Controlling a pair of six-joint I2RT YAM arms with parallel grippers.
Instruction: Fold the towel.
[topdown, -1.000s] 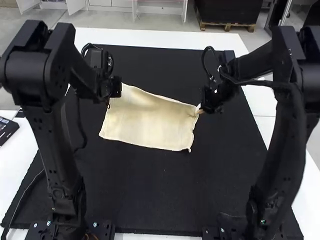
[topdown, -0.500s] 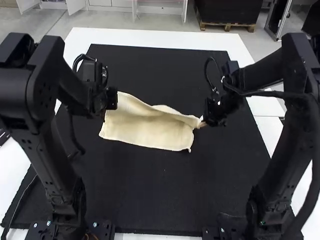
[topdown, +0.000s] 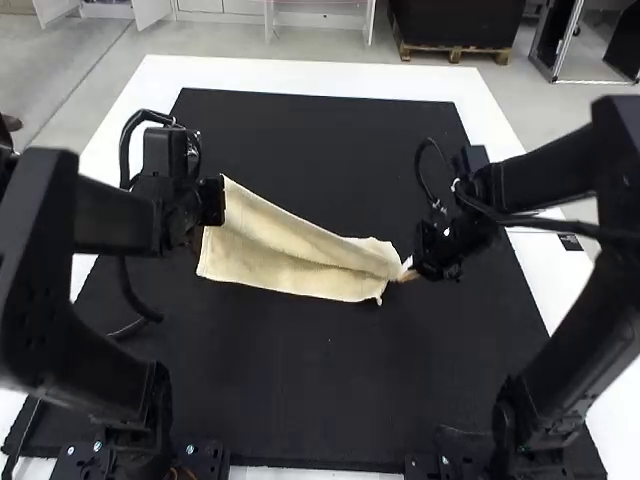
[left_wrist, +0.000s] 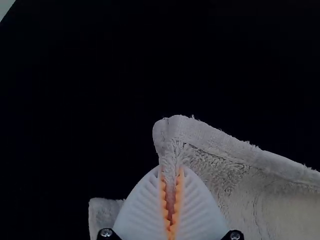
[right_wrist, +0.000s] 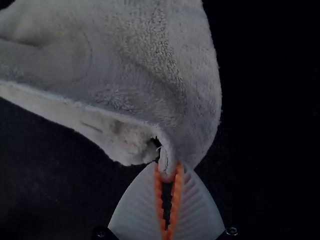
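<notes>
Since the towel is soft terry with a thick hem, you should expect it to weigh little, sag between two holds and forgive a firm squeeze; it won't break, though a shallow pinch could let the pile creep out. It lies at the middle of the dark mat, its near edge down and its far part raised between the two arms, partly doubled toward the near side, with a slack crease running across it.

Your left gripper has its ribbed fingers closed on a corner, with a little of the hem poking past the tips. That looks like a sound place to hold: the thick seam gives the pads something to bite. Your right gripper nips a bunched bit of hem at the other end, just at the tips, so treat that as the weaker hold and don't pull hard against it.

To finish the fold, you'd want both held ends carried together toward the near edge, with light tension to take out the slack, then laid down before you let go. If one side lags, the upper layer will probably skew. Beneath the mat is the white worktop.
</notes>
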